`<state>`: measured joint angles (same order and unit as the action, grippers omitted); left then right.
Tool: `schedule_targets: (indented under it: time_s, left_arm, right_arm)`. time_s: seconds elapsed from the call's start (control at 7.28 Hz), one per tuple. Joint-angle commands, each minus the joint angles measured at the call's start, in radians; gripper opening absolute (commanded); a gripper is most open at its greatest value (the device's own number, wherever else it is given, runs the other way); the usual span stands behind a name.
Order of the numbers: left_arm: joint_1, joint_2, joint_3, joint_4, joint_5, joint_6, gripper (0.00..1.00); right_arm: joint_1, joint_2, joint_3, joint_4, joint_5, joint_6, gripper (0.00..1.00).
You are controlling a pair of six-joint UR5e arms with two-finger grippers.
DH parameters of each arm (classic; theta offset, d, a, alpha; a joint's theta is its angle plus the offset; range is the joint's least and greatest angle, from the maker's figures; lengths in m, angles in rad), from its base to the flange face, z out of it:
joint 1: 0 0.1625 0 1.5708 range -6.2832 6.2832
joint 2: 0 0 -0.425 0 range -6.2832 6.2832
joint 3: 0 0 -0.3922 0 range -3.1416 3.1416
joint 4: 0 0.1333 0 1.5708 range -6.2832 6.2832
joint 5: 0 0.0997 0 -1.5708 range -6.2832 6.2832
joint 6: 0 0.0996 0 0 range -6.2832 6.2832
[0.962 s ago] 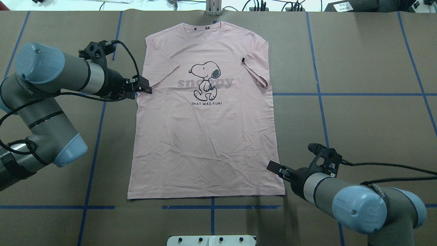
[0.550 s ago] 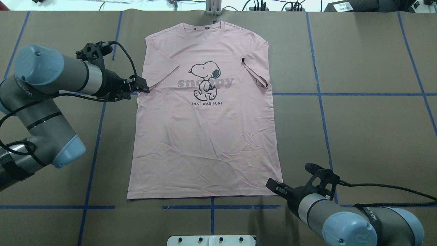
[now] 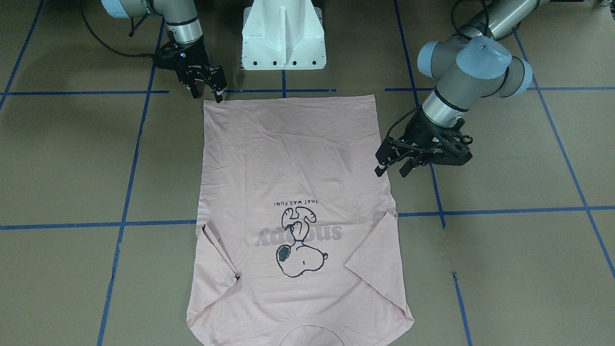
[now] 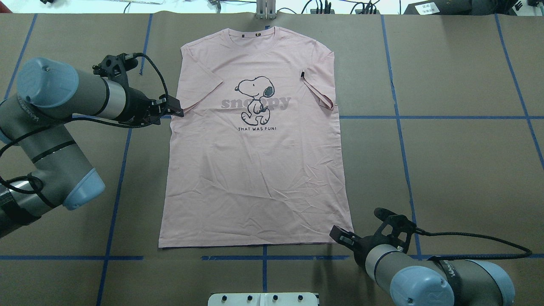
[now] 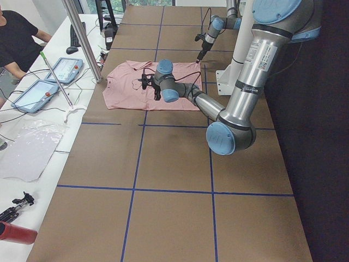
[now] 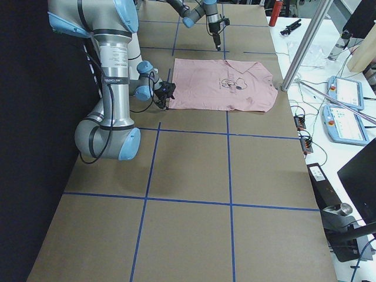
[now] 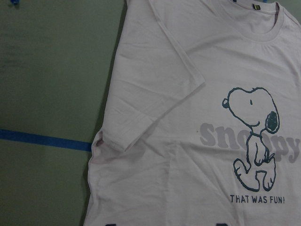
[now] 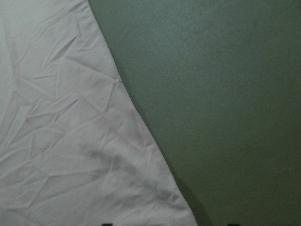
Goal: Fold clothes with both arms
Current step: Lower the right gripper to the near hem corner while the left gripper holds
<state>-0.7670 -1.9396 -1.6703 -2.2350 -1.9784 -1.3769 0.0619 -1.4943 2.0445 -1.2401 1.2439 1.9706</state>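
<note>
Pink Snoopy T-shirt (image 4: 255, 170) lies flat, print up, mid-surface (image 4: 446, 170), collar at the far end. The right gripper (image 4: 338, 234) hovers at the near right hem corner, the left gripper (image 4: 175, 107) by the left edge under the sleeve, the right jaw open, the left part open, both empty. They should probably pinch both layers, then lift together

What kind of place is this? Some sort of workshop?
Most likely a robotics lab or test bench. A left arm and a right arm work at a table gridded with blue tape, a pink T-shirt between them; control tablets lie on the side bench.
</note>
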Motion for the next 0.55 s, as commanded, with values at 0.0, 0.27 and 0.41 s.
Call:
schedule_targets:
  time_s: [0.0, 0.27, 0.41]
  left_arm:
    - [0.0, 0.001, -0.002, 0.0, 0.001, -0.011, 0.77]
    - [0.0, 0.002, -0.002, 0.0, 0.003, -0.013, 0.77]
    - [0.0, 0.001, -0.002, 0.0, 0.003, -0.013, 0.77]
  right_arm:
    - [0.001, 0.015, -0.007, -0.007, 0.002, 0.001, 0.73]
    - [0.004, 0.014, -0.012, -0.007, 0.002, -0.001, 0.57]
    - [0.004, 0.012, -0.012, -0.009, 0.003, -0.001, 0.57]
